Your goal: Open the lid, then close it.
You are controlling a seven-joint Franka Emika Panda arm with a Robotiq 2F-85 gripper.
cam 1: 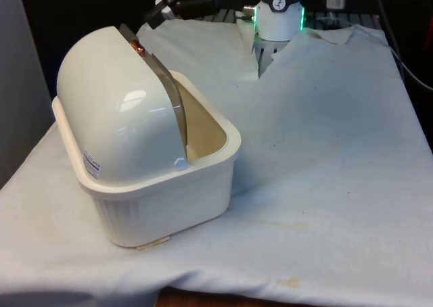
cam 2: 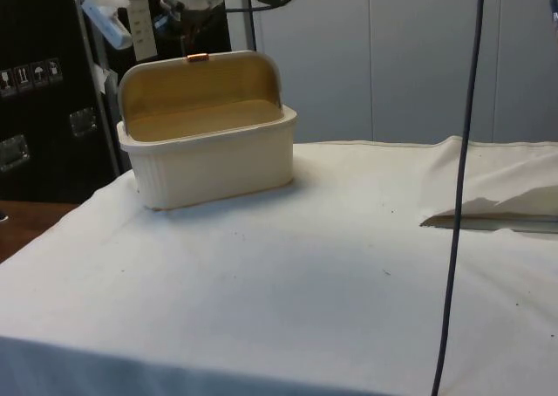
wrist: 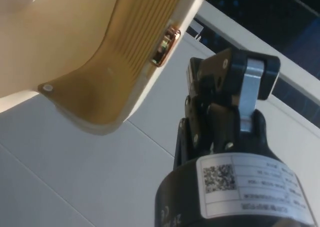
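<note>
A cream bread box [cam 1: 177, 192] stands on the table at the front view's left. Its domed roll-top lid [cam 1: 115, 111] is rolled back, so the tan inside [cam 2: 205, 117] lies open. A small copper handle [cam 1: 137, 48] sits on the lid's edge at the top. My black gripper [wrist: 231, 82] hangs just beyond that handle [wrist: 165, 46], apart from it, its fingers together with nothing between them. In the side view the gripper [cam 2: 186, 31] is a little above the handle [cam 2: 198, 57].
The white cloth [cam 1: 318, 158] covers the table, with a slit near the robot's base [cam 1: 279, 16]. A dark cable [cam 2: 462, 169] hangs down in the side view. Dark cabinets [cam 2: 39, 99] stand behind the box.
</note>
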